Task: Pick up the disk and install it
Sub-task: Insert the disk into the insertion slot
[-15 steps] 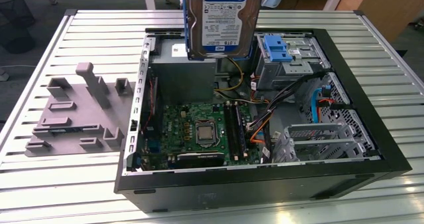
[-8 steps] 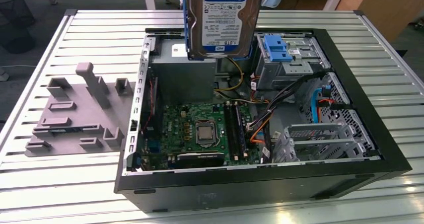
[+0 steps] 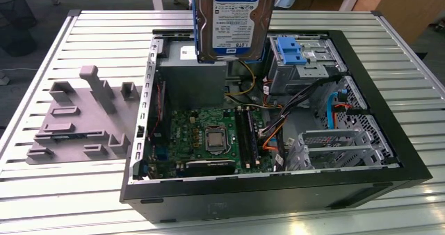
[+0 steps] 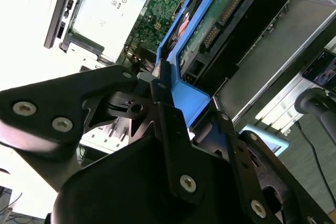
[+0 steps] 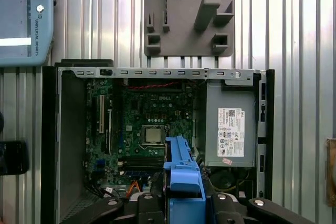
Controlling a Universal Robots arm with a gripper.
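Note:
The disk (image 3: pixel 233 24) hangs upright above the back of the open computer case (image 3: pixel 278 185), its white-and-blue label facing the exterior view, blue carrier rails along its sides. My gripper (image 4: pixel 181 95) is shut on the carrier's blue end tab, black fingers (image 4: pixel 163 114) pressed against it. The second wrist view looks along the disk's circuit-board side (image 4: pixel 226 14). In the first wrist view the blue carrier (image 5: pixel 182 169) points down at the case interior, the gripper (image 5: pixel 182 200) clamped around it, roughly over the motherboard's edge near the grey power supply.
Inside the case lie a green motherboard (image 3: pixel 208 136), a big grey box with a white sticker (image 5: pixel 231 124), a metal drive bay with a blue latch piece (image 3: pixel 291 51) and loose cables. A grey fixture block (image 3: pixel 83 115) sits on the slatted table (image 3: pixel 70 193) at the exterior view's left. A pendant (image 5: pixel 23 19) lies nearby.

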